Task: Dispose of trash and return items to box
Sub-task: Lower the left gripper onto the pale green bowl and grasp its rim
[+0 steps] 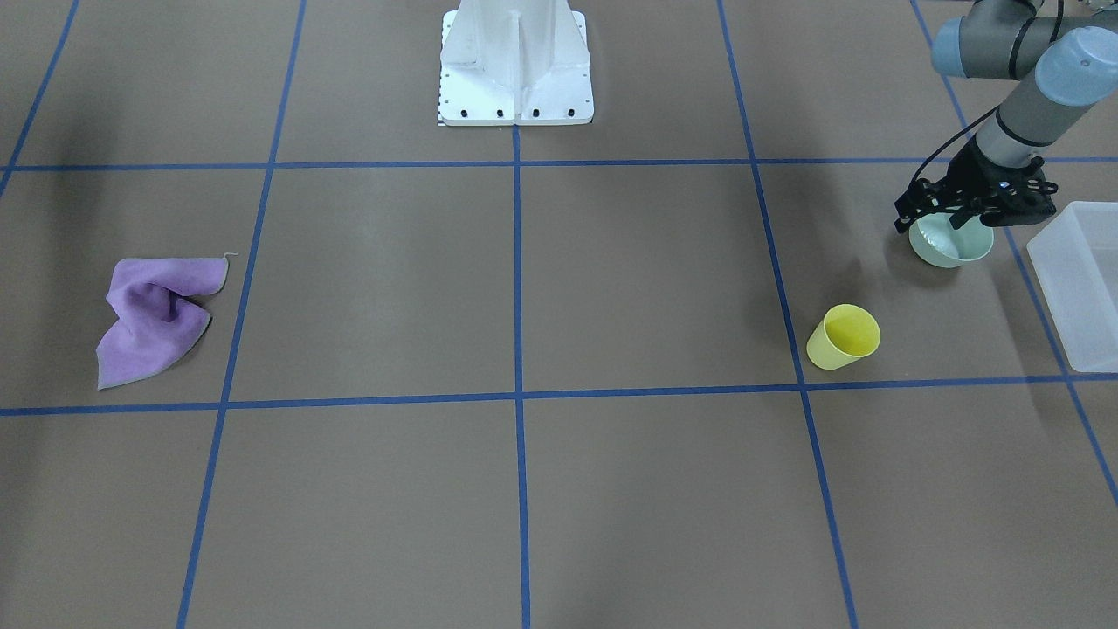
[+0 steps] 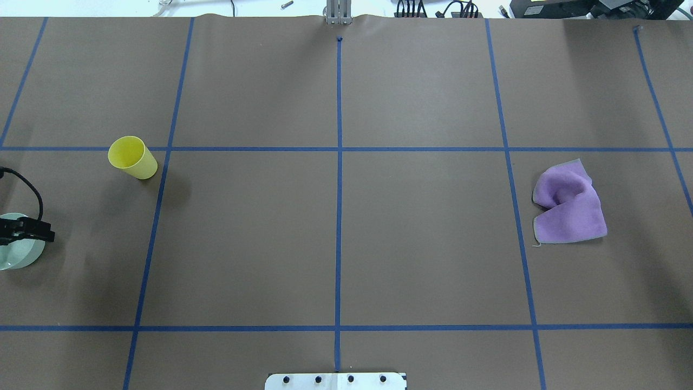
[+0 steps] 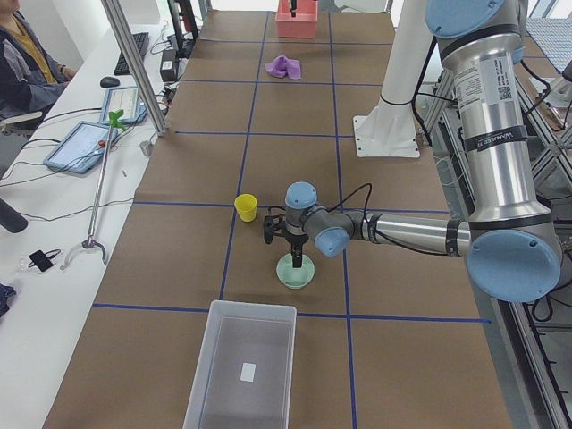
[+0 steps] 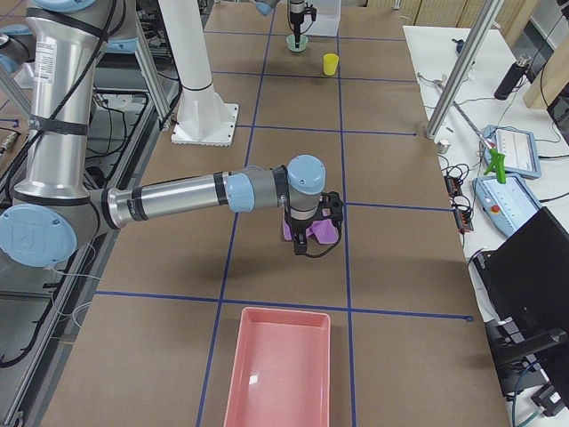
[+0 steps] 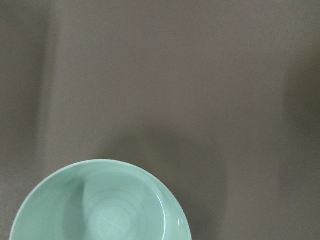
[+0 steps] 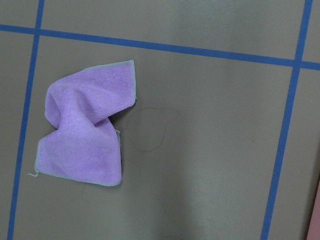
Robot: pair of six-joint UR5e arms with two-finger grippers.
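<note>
The mint-green bowl (image 1: 945,248) sits near the table's left end, and fills the bottom of the left wrist view (image 5: 100,210). My left gripper (image 1: 956,223) points down over it, fingers at its rim in the exterior left view (image 3: 297,257). I cannot tell whether they are closed on it. The yellow cup (image 1: 843,336) stands upright a little apart from the bowl (image 2: 132,157). The frosted box (image 1: 1079,279) lies just beyond the bowl and looks empty (image 3: 241,366). My right gripper (image 4: 302,242) shows in the exterior right view, beside a purple cloth (image 4: 327,233); I cannot tell whether it is open.
The purple cloth (image 2: 568,208) lies crumpled at the table's right side (image 6: 85,140). A pink tray (image 4: 276,365) lies at the table's right end. The white robot base (image 1: 515,61) stands at the table's middle near edge. Operators' desks line the far side.
</note>
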